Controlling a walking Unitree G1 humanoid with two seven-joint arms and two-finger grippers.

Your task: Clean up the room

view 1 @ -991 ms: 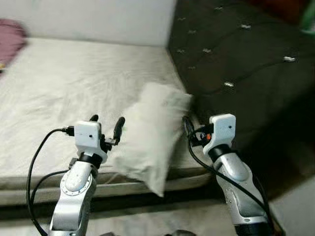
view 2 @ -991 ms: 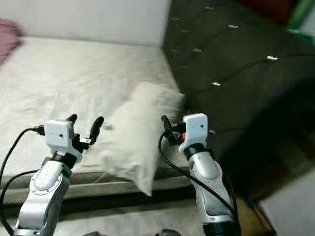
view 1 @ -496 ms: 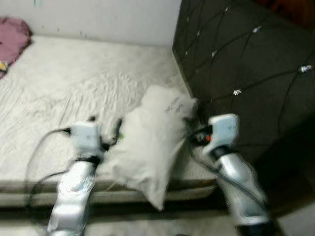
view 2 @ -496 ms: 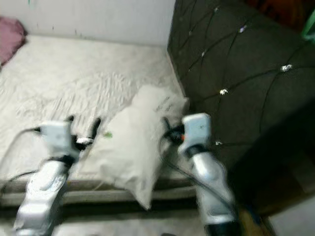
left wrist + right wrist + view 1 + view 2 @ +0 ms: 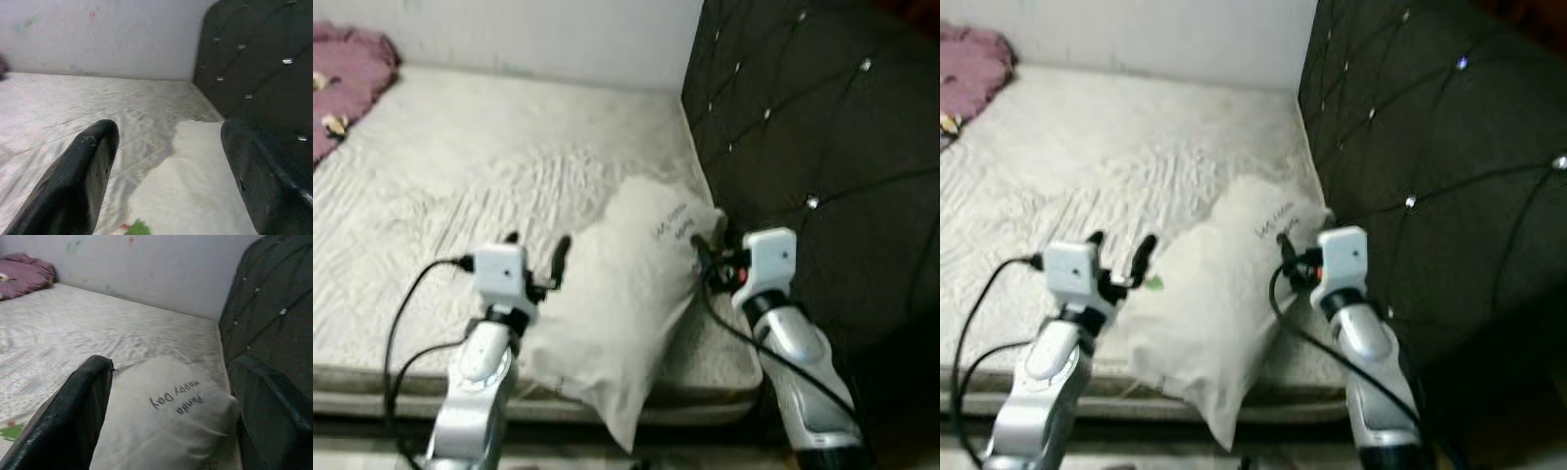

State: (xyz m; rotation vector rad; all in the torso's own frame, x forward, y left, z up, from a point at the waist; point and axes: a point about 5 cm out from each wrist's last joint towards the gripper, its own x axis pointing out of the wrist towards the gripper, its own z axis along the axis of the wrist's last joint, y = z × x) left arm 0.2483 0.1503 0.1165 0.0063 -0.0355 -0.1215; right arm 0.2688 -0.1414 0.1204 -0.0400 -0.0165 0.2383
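A white pillow (image 5: 617, 313) with dark lettering lies tilted on the mattress (image 5: 460, 166) near the headboard, its lower corner hanging over the front edge of the bed. My left gripper (image 5: 537, 245) is open at the pillow's left side. My right gripper (image 5: 707, 245) is open at its upper right corner. In the left wrist view the pillow (image 5: 195, 181) lies just beyond the spread fingers (image 5: 73, 186). In the right wrist view the pillow (image 5: 166, 431) sits between the two fingers (image 5: 73, 416), and I cannot tell whether they touch it.
A dark tufted headboard (image 5: 803, 127) rises along the right side of the bed. A pink blanket (image 5: 347, 59) lies bunched at the far left corner. A white wall (image 5: 558, 39) stands behind the mattress. The bed's front edge (image 5: 391, 401) is close to my arms.
The whole picture has shifted, so the camera moved in towards the bed. Both grippers stay open on either side of the pillow, whose upper end still lies close to the headboard.
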